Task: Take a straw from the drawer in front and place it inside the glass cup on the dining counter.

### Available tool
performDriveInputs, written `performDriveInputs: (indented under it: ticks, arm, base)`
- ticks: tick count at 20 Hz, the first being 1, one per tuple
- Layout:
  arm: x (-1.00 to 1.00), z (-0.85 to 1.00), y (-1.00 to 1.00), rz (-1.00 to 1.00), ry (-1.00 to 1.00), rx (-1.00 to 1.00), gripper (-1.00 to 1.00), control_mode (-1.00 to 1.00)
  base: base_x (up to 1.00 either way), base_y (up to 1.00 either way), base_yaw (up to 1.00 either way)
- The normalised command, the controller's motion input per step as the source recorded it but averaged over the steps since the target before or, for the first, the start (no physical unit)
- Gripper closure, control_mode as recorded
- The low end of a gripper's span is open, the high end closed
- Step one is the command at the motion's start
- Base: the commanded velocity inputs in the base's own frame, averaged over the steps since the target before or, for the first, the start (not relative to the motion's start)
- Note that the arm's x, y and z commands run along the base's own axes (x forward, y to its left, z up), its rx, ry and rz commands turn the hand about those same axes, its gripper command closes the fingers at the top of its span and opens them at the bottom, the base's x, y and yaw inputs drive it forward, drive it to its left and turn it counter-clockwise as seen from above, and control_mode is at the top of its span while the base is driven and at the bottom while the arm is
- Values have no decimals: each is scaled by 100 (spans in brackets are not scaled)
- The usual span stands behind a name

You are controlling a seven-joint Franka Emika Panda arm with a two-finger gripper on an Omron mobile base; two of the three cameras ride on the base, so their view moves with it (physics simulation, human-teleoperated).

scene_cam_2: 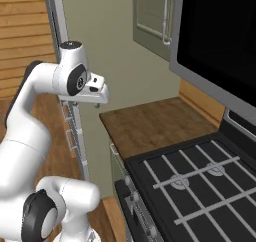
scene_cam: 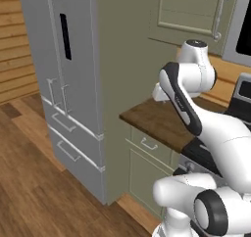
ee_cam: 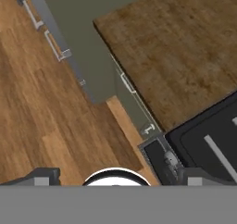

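The drawer [scene_cam: 148, 144] is a sage-green front with a small silver bar handle [ee_cam: 127, 83], just under the wooden countertop [scene_cam: 157, 121], and it is shut. The straw is hidden. The glass cup and the dining counter are out of view. My gripper [scene_cam_2: 98, 100] hangs above the floor just in front of the countertop and points down. In the hand view its two dark fingertips [ee_cam: 44, 175] stand wide apart, open, with nothing between them. From there the drawer front shows as a thin strip along the countertop's edge.
A grey fridge [scene_cam: 68, 84] with lower drawers stands left of the cabinet. A black stove [scene_cam_2: 200, 186] adjoins the countertop [scene_cam_2: 150, 123] on the right, with a dark oven or microwave [scene_cam_2: 220, 36] above. Wood floor [ee_cam: 41, 116] lies in front.
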Motion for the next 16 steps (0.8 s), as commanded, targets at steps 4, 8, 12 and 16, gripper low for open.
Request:
performDriveInputs:
  ticks: [4,8,12,16]
  arm:
    - [0,-1,-15,19,7,0,-100,-100]
    - [0,-18,30,6,3,-18,-100,-100]
    - [4,-50,83,0,0,-39,-100,-100]
    - [26,-71,96,-2,0,-45,-100,-100]
  base:
    - [0,-13,8]
    - [0,0,0]
    - [0,0,0]
    - [0,0,0]
